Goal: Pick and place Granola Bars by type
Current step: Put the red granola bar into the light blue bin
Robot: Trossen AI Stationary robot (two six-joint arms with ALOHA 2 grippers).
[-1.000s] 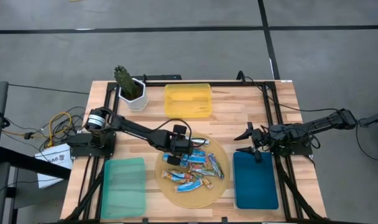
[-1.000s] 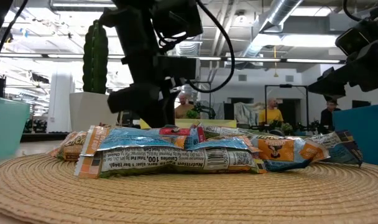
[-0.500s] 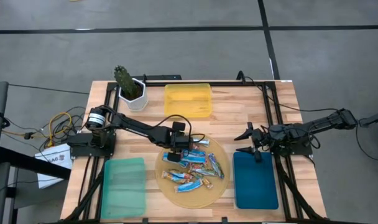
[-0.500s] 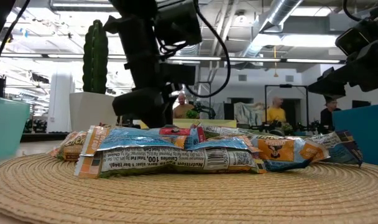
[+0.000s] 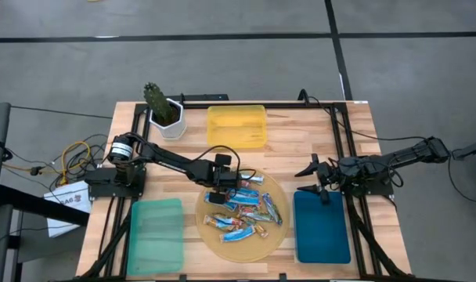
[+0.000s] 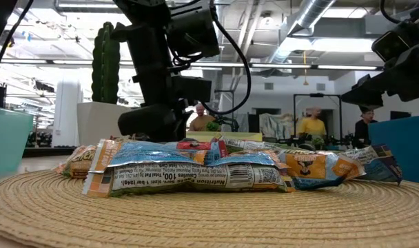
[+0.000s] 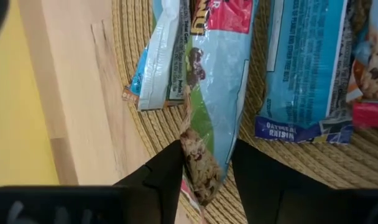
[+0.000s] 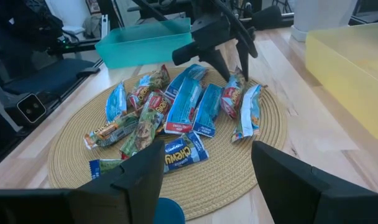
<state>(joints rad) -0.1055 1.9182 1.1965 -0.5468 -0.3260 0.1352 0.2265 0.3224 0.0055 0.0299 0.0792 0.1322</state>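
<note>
Several granola bars (image 5: 244, 210) lie heaped on a round woven mat (image 5: 242, 249); their wrappers are blue-white, blue with red, or brownish-gold. My left gripper (image 5: 217, 196) is over the heap's far-left edge, open. In the left wrist view its fingers (image 7: 207, 149) stand on either side of the near end of a blue bar with a red patch (image 7: 217, 81), which lies flat on the mat. My right gripper (image 5: 311, 178) waits open above the far end of the blue tray, well away from the bars. My left gripper comes down from above and straddles the end (image 7: 198, 171) of the blue-and-red bar, with the fingers across its width. One finger (image 7: 170, 165) sits right at the wrapper's edge. Whether either finger touches the wrapper I cannot tell.
A yellow tray (image 5: 236, 125) sits at the far edge, a teal tray (image 5: 155, 235) left of the mat, and a blue tray (image 5: 322, 227) right of it. A potted cactus (image 5: 164, 113) stands far left. People show in the room behind the table.
My left gripper has moved a little toward the table's left and down, settling at the far-left edge of the heap. The bars have kept still.
</note>
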